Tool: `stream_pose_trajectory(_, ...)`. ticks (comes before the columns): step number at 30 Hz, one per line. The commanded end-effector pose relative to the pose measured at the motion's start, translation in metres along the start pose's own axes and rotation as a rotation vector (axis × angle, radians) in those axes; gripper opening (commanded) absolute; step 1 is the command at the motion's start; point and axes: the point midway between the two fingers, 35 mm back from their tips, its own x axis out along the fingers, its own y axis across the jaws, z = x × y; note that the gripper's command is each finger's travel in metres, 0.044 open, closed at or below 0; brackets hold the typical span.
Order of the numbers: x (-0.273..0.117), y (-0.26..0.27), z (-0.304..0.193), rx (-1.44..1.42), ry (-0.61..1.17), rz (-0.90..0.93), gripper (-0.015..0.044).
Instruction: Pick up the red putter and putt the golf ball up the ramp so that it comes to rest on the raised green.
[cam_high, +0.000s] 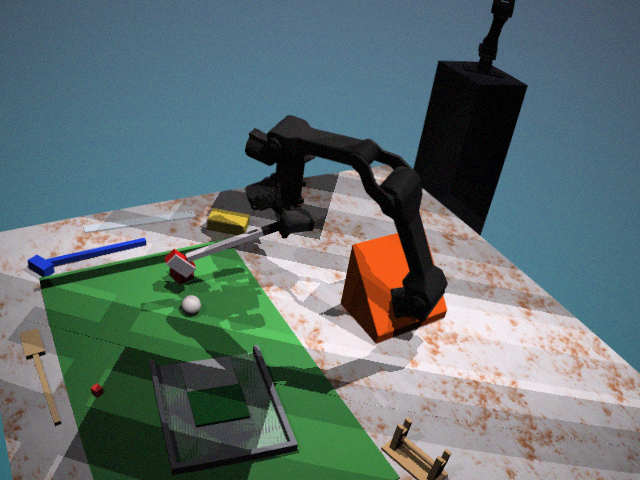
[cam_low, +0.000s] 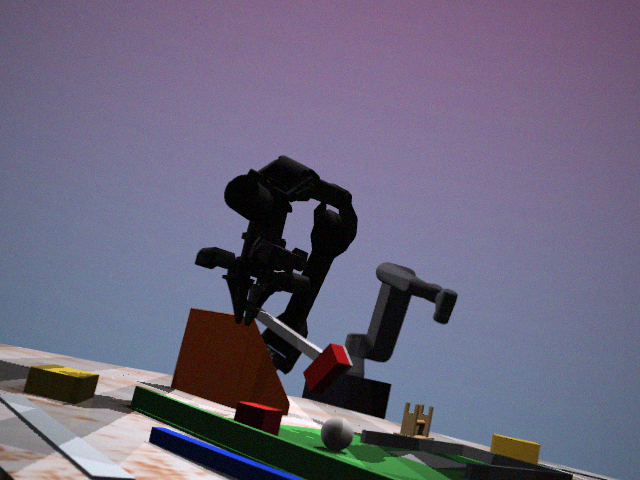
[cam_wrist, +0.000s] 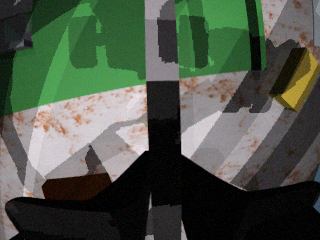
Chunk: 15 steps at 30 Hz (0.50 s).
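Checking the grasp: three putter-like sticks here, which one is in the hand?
The red-headed putter, grey shaft clamped in the hand. The blue one and tan one lie on the table.

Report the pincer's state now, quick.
Pincer: closed on the red putter, gripping the grey shaft's end, red head raised above the green.
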Motion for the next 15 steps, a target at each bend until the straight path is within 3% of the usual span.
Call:
stream_pose_trajectory(1, 0.006, -0.001, 0.001, 0.004, -0.003, -0.004, 0.0)
stream_pose_trajectory(15, 0.04, -0.001, 0.001, 0.004, -0.003, -0.003, 0.0)
